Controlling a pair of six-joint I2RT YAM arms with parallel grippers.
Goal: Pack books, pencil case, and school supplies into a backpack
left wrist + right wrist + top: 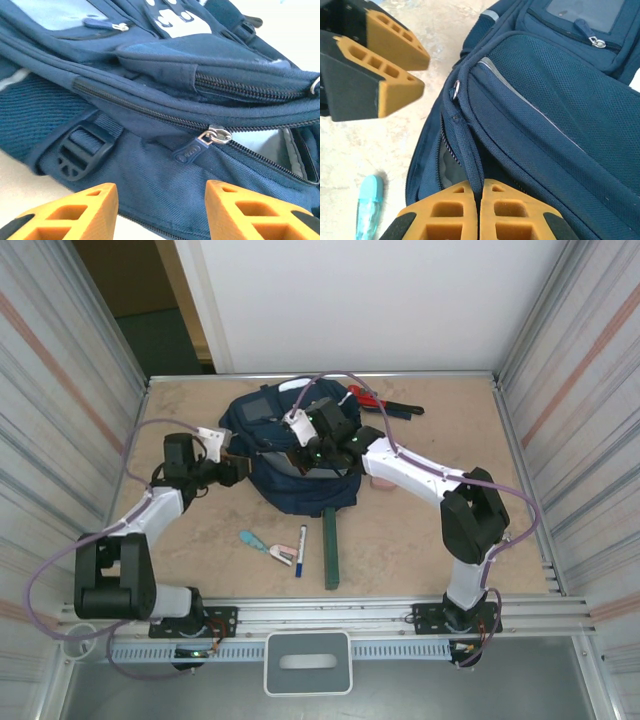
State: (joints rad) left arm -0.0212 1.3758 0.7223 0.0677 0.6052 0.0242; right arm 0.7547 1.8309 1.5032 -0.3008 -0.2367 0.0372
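Your right fingers (470, 202) are pressed shut on a seam of the backpack (545, 100) beside its zip opening. Your left fingers (90, 205) stand apart, holding nothing, just short of a zip pull (192, 150). Nearer the bases, the marker pen (301, 550) and green book (330, 550) lie on the surface (430, 540).

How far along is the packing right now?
Done: navy fabric backpack zip partly open. In hand: right end effector pinches its opening edge; left end effector open by the zip pull. Remaining: slim green book, white marker, teal stapler-like item, pink case on table.
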